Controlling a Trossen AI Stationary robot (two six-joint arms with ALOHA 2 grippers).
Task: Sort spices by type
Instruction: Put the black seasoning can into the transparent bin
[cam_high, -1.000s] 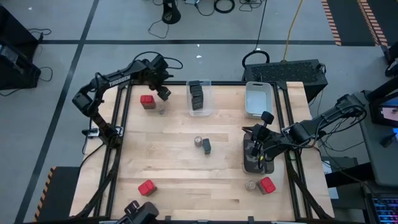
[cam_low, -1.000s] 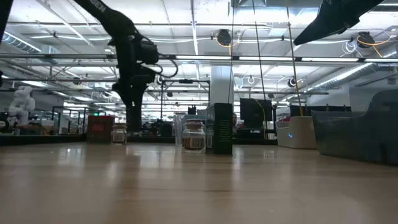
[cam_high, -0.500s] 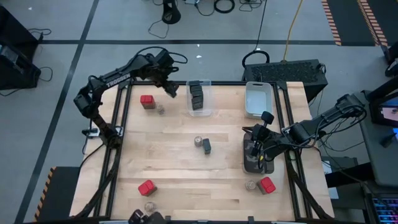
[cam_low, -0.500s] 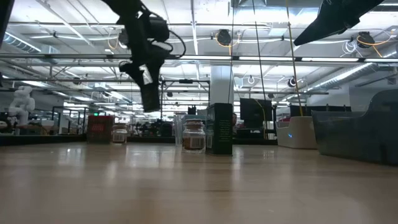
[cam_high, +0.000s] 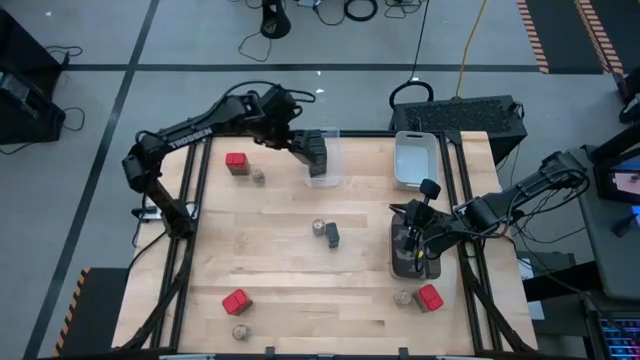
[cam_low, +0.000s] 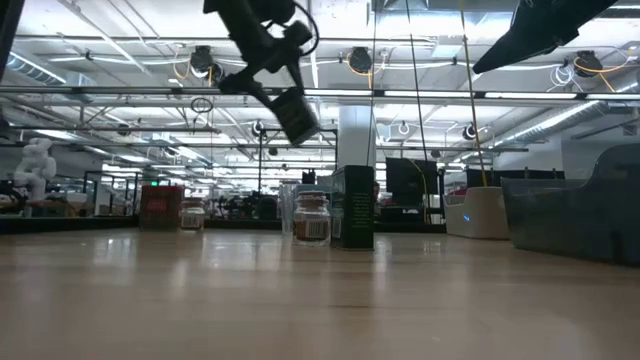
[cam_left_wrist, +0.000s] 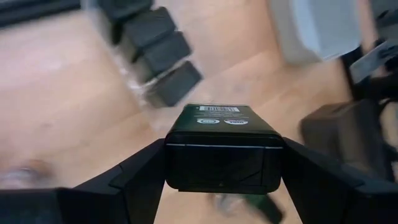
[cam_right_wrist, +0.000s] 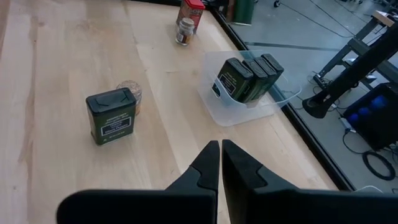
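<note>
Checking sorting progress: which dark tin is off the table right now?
The dark tin clamped in the left gripper, held above the clear bin; the others sit in that bin or mid-table.

Dark tins (cam_right_wrist: 247, 77) stand inside the clear bin (cam_right_wrist: 231, 109) at the table's (cam_high: 280, 250) far edge.

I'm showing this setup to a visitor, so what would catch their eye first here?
Probably the left tool, raised over the table's far side and clamped on a dark tin, right by the clear bin that already holds four like it. Next, a red tin and small jar at the far left.
</note>
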